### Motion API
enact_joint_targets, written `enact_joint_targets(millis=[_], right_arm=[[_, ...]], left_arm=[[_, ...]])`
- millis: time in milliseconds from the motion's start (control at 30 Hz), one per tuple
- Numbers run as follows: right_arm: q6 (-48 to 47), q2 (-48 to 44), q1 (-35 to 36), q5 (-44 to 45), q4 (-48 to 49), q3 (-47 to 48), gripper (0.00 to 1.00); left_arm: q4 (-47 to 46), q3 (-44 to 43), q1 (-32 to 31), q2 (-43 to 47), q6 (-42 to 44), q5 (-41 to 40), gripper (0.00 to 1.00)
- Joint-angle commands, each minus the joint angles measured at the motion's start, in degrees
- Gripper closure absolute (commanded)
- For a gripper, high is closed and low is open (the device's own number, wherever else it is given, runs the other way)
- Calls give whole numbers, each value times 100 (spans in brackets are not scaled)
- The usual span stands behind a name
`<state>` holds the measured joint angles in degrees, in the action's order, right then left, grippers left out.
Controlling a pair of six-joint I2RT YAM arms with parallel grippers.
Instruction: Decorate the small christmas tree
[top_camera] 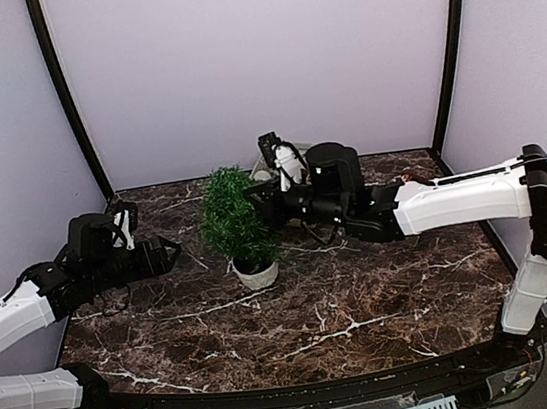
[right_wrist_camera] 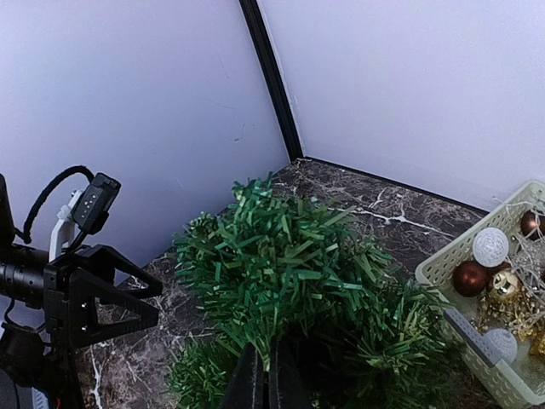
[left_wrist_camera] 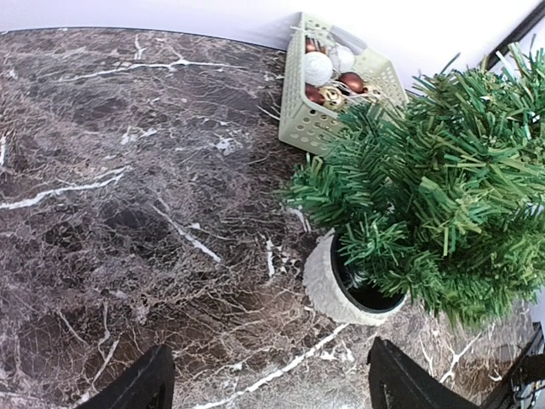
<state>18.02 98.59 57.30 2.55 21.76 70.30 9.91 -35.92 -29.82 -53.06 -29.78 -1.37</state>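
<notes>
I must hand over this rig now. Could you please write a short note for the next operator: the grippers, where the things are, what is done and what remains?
Left gripper: open, empty, above the table, facing the small christmas tree.
Right gripper: shut, tips pushed into the tree's branches; whether it pinches anything cannot be seen.
Tree: upright in its white pot, mid-table.
Basket: behind the tree, holding the ornaments.
Done: no ornament visible on the tree.
Left: hang the ornaments.
</notes>
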Motion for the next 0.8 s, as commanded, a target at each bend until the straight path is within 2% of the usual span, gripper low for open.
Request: enact_joint_targets(millis=[0,133,267,367,433,600,767], right_arm=[[135,-430,66,192,42,-307,100],[197,-681,90,325,-110,-466,98],[266,-915,114,489,-272,-538,82],[191,-1109,115,714,-677,-474,56],[135,-1311,107,938,-1028,-431,44],[135,-1914,-40,1599,-1989,-378,25],[590,-1999,-726,1545,-3102,-77,17]], left_arm=[[-125,68,29,188,368,345,19],[-135,41,29,242,432,419,18],[-52,-46,30,245,419,377,17],[150,-163,36,231,370,125,17],[410,-336,61,204,339,-164,16],[928,-919,426,-18,442,-108,15],[928,-1177,943,-351,614,41,13]])
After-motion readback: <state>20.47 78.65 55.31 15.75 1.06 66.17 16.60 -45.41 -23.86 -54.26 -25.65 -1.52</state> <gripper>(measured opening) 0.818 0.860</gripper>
